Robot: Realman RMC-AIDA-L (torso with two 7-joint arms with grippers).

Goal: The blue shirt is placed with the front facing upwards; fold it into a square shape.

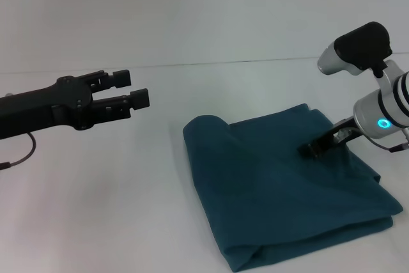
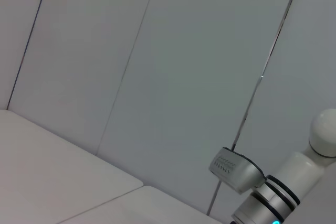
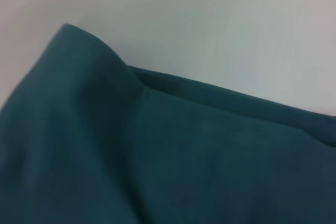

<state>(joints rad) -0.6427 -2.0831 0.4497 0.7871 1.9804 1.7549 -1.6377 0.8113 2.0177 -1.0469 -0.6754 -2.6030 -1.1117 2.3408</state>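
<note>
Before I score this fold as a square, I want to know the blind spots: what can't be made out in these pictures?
- Blue shirt: head view, its near corner is cut off by the lower edge; the lettering and collar are folded out of sight.
- Right gripper: head view, low at the shirt; contact and finger state unclear. Its wrist view shows only cloth and table.
- Left gripper: open, raised over the table; its wrist view misses the shirt.

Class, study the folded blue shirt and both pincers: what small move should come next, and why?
Probably lift the right pincer clear of the blue shirt. The shirt already lies as a roughly square bundle on the table, the right pincer rests on top, and the left pincer hovers open, off to the side.
</note>
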